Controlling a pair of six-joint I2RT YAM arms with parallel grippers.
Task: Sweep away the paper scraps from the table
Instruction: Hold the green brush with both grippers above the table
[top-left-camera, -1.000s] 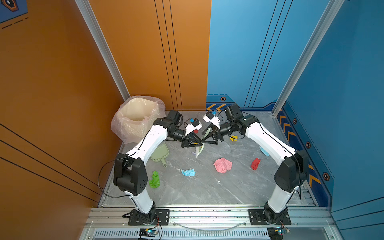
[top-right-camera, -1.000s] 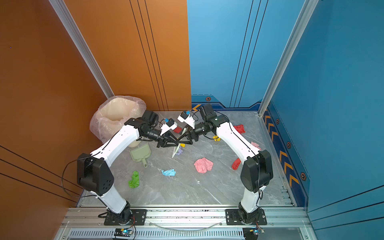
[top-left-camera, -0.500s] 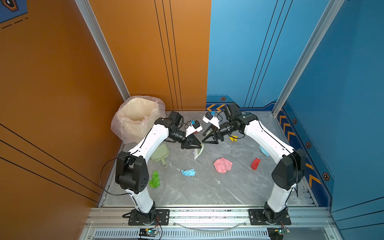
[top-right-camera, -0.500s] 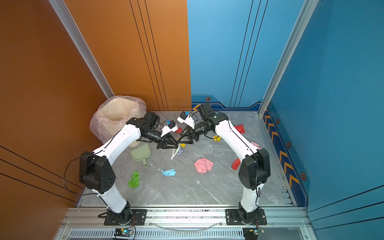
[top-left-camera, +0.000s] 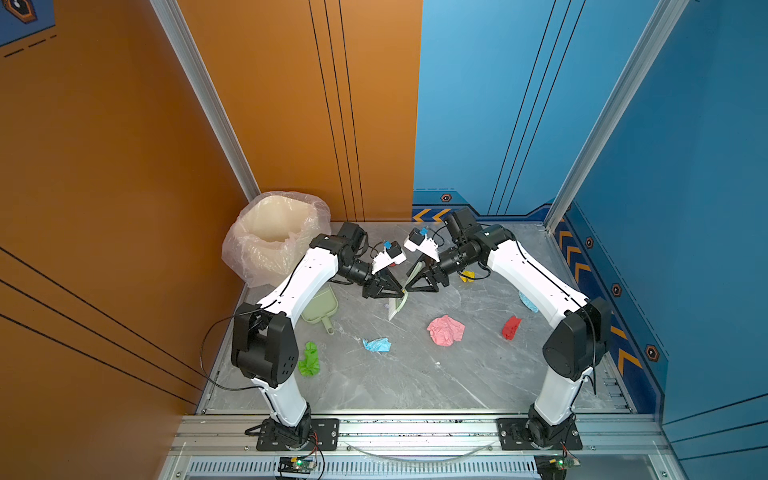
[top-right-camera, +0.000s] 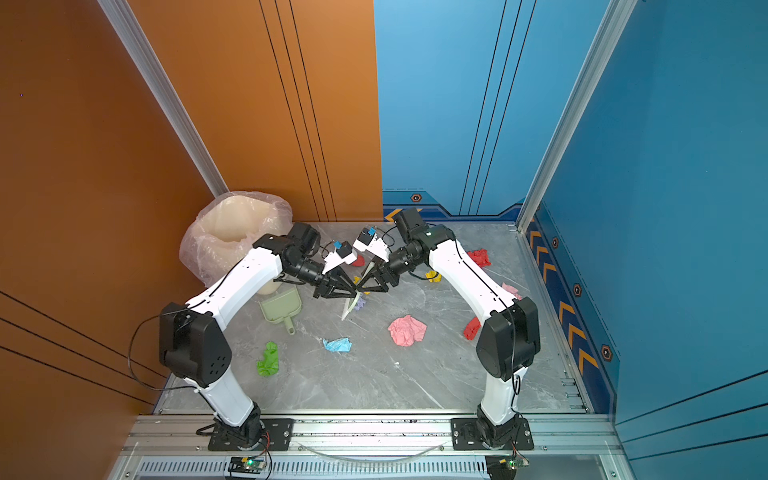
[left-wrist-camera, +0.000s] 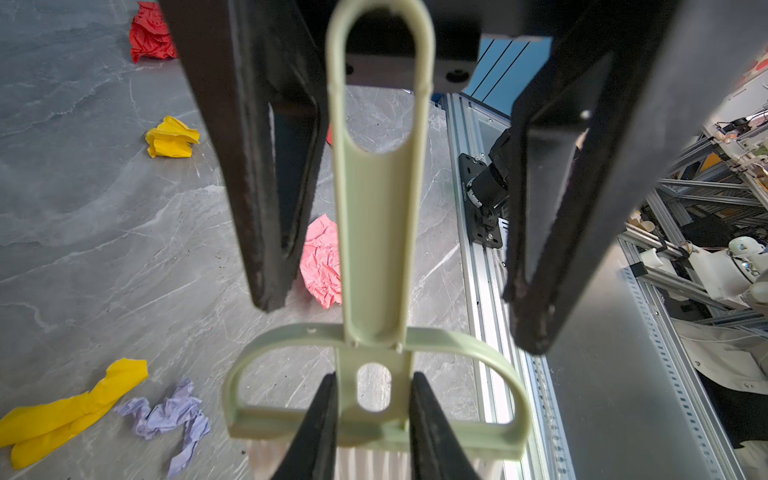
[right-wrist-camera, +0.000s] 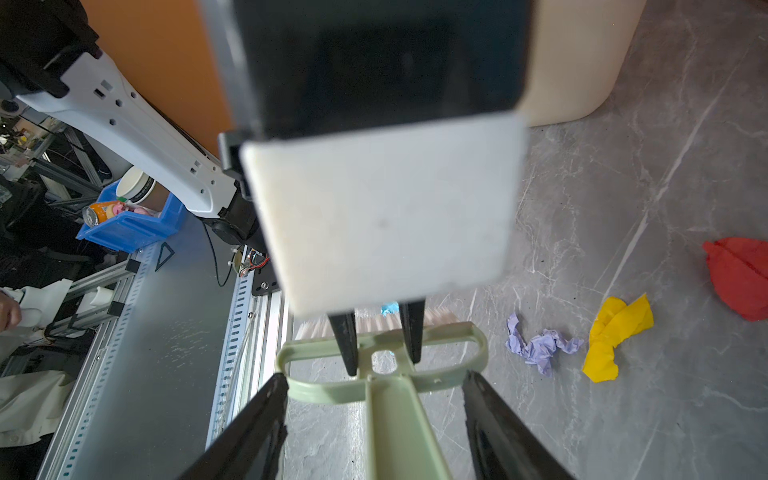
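A pale green brush (left-wrist-camera: 376, 249) stands tilted, handle up, bristles down. A matching dustpan (top-left-camera: 320, 306) lies flat near a bag-lined bin (top-left-camera: 272, 224) in the orange-walled corner. Outside, a blue crate (right-wrist-camera: 124, 235) holds a cup (right-wrist-camera: 133, 187) and a can (right-wrist-camera: 97, 212).

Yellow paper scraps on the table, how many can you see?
2. The long yellow scrap lies beside the lilac scrap; the crumpled yellow scrap lies apart, near the right arm. Others may be hidden.

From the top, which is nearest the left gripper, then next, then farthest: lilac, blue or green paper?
From the left gripper:
1. Lilac paper, right beside it.
2. Blue paper, mid-table, nearer the front.
3. Green paper, front left.
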